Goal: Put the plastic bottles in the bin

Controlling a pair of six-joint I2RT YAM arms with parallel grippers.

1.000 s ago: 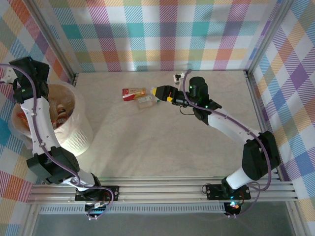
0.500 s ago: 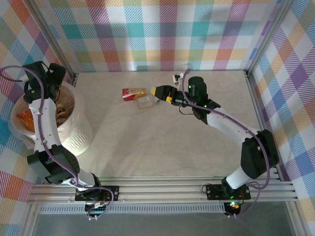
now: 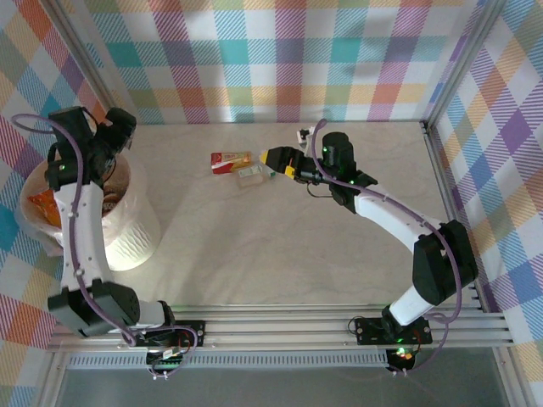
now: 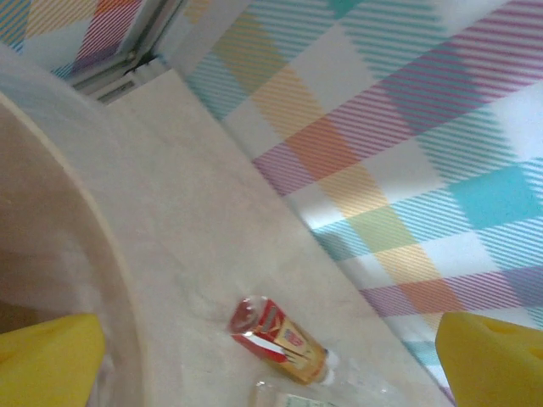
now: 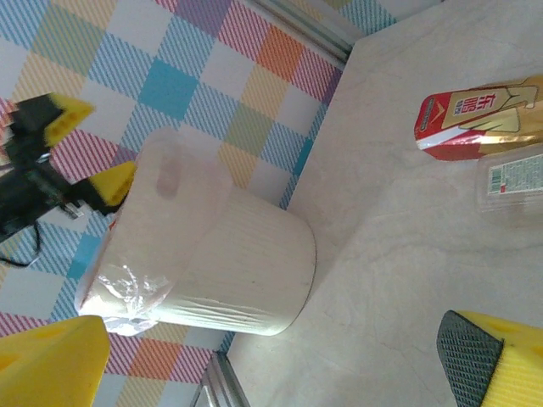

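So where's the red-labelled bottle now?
Top view: the red-labelled bottle lies on the table, far middle, beside a clear bottle, left of the right gripper.

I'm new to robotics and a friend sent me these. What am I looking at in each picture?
Two robot arms are bolted at the near edge of a table. One picture looks down from above; the other two come from a camera on each wrist, where the yellow blocks are that arm's own fingertips. The left tool hovers open by the rim of the white bin, which already holds some bottles. The right tool, open too, is beside a red-and-gold bottle and a clear bottle lying on the table. Neither tool holds anything.
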